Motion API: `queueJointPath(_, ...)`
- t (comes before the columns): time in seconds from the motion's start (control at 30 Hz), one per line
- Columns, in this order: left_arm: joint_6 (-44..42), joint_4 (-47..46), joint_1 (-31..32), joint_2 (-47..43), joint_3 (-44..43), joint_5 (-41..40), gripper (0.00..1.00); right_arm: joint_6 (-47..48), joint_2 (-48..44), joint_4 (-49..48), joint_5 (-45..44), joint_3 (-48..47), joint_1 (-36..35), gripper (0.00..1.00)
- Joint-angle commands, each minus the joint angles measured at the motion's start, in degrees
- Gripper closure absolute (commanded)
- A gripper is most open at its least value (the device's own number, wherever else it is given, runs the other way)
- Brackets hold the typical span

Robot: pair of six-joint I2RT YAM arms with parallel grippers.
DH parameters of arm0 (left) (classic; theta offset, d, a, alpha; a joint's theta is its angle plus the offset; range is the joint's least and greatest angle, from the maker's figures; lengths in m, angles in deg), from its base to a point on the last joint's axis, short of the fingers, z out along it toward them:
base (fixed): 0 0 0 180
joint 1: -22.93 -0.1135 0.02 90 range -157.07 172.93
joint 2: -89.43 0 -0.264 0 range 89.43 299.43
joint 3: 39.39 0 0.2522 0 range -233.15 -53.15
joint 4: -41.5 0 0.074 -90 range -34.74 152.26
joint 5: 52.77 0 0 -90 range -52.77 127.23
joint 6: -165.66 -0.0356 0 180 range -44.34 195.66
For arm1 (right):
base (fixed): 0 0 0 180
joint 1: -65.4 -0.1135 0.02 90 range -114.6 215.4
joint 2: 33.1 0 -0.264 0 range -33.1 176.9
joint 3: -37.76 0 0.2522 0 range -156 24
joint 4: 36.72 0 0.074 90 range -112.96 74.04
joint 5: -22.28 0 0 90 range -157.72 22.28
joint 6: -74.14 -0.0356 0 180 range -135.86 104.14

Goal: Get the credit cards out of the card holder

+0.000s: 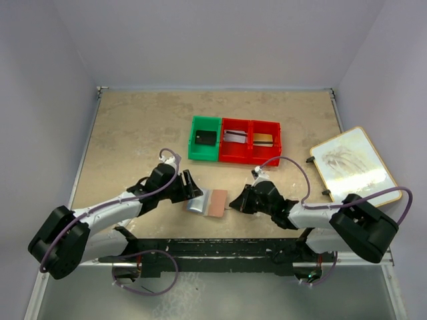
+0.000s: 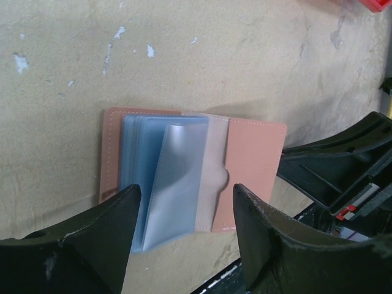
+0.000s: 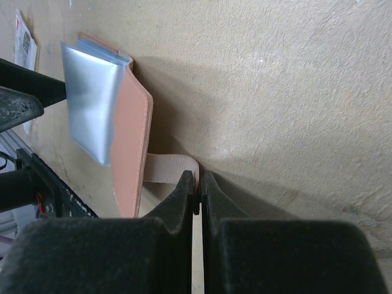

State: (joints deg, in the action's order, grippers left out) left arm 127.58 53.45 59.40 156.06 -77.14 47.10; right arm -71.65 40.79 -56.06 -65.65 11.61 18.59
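The reddish-brown card holder (image 1: 215, 202) lies open on the table between my two grippers. Its blue-grey clear sleeves (image 2: 160, 174) fan upward from the spine, and I cannot tell whether cards are inside them. My left gripper (image 2: 185, 191) is open, its fingers standing either side of the sleeves' near edge without touching them. My right gripper (image 3: 198, 179) is shut on the beige strap (image 3: 166, 168) that comes off the card holder (image 3: 131, 138). Cards lie in the green bin (image 1: 205, 139) and the red bins (image 1: 251, 141).
The three bins stand in a row behind the holder. A wood-rimmed board (image 1: 352, 165) lies at the right edge of the table. A white packet (image 3: 25, 41) lies beyond the holder on the left. The right arm (image 2: 343, 174) sits close beside the holder.
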Motion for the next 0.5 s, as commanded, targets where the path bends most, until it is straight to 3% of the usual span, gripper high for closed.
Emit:
queueJointPath(0.0, -1.6, 3.0, 0.6, -2.5, -0.8, -5.6, 0.41, -0.2, 0.3, 1.3, -2.5, 0.4, 0.1, 1.00)
queueJointPath(0.1, -3.0, 4.9, 0.6, -4.6, -1.1, -7.5, 0.41, -1.0, -0.4, 0.6, -2.7, 1.7, 0.1, 1.00)
queueJointPath(0.3, -2.4, 0.1, 0.6, 0.0, -1.8, 1.5, 0.47, -1.2, -0.9, 1.0, -2.7, 2.4, 0.1, 1.00)
queueJointPath(0.47, -2.1, -1.4, 0.7, 2.2, -2.4, 3.3, 0.51, -0.9, -1.9, 1.7, -3.3, 2.2, 0.1, 1.00)
